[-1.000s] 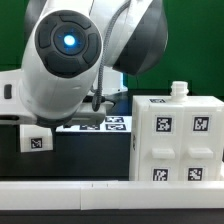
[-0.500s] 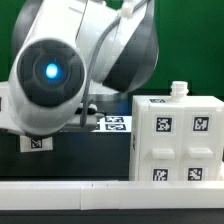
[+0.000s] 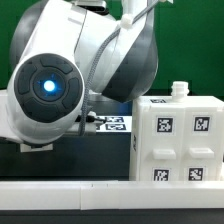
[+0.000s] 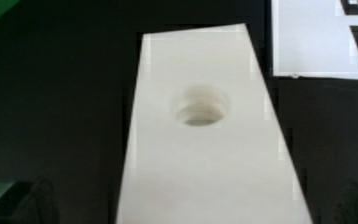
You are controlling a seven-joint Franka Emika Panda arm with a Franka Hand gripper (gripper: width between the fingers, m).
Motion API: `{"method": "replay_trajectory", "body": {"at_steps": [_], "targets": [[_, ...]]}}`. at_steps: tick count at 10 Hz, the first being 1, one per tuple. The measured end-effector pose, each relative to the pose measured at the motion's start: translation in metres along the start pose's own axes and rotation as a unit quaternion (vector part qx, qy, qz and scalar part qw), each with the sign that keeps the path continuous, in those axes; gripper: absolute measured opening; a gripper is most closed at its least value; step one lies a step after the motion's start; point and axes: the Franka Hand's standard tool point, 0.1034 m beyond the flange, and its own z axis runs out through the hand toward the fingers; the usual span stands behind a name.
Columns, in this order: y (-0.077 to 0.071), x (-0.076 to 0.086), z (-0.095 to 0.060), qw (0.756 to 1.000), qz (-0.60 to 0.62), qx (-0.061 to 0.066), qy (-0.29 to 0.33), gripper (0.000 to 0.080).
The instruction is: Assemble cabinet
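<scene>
My white robot arm [image 3: 60, 90] had swung lower and toward the exterior view's left within a second, blocking the small tagged block seen there before. My end effector [image 4: 186, 205] stayed wide open and held nothing. Its fingertips stood to either side of a long white plastic panel [image 4: 197, 160] with a round feature at its middle, lying flat on the dark tabletop [image 4: 51, 120] near the marker board [image 4: 336, 40]. The large white plastic cabinet box [image 3: 175, 140] stood untouched at the exterior view's right. The shift looked like lining up to pick the panel, with the grasp not yet made.
</scene>
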Motion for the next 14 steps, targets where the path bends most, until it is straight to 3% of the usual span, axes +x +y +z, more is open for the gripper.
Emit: {"method": "replay_trajectory", "body": {"at_steps": [4,7,14], "targets": [[0.001,0.004,0.001,1.000,0.004,0.001,0.009,0.0796],[-0.002,0.012,0.001,1.000,0.001,-0.004,0.030,0.0796],[-0.001,0.012,0.006,1.000,0.002,0.001,0.027,0.0796]]}}
